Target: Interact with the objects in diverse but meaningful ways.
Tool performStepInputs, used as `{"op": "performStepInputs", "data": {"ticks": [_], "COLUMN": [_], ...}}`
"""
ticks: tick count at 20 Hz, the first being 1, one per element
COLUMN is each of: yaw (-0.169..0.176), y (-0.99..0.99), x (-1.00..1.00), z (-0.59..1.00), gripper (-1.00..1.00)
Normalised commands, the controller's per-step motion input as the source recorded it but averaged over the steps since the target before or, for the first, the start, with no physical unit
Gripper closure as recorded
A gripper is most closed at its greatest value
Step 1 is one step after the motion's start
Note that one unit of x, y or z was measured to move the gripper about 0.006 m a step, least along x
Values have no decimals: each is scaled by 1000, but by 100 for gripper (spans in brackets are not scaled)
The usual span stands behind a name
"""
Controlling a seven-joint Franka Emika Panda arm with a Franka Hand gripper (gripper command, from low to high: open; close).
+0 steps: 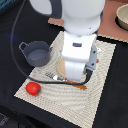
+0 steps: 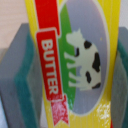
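Left to right on the striped placemat [image 1: 102, 75]: grey-blue two-handled pot [image 1: 37, 53], round and matte, with the glossy red tomato [image 1: 33, 88] nearer the front edge; then the white arm, low over the mat's middle. Wrist view: yellow butter block [image 2: 75, 60], flat, red "BUTTER" banner and cow picture, clamped between grey-and-teal gripper pads [image 2: 22, 80], gripper [image 2: 70, 75] closed around it.

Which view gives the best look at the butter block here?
The wrist view: the butter block fills the frame between the grey finger pads, its BUTTER label and cow picture readable. In the exterior view the arm covers it; no butter block can be made out there.
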Motion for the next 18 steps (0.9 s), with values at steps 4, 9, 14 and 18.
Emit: {"op": "performStepInputs", "data": {"ticks": [4, 9, 14, 18], "yaw": [-4, -42, -54, -61], "y": [-958, -550, -15, 0], "x": [69, 322, 841, 762], "z": [-37, -89, 79, 16], "gripper": [100, 100, 100, 100]}}
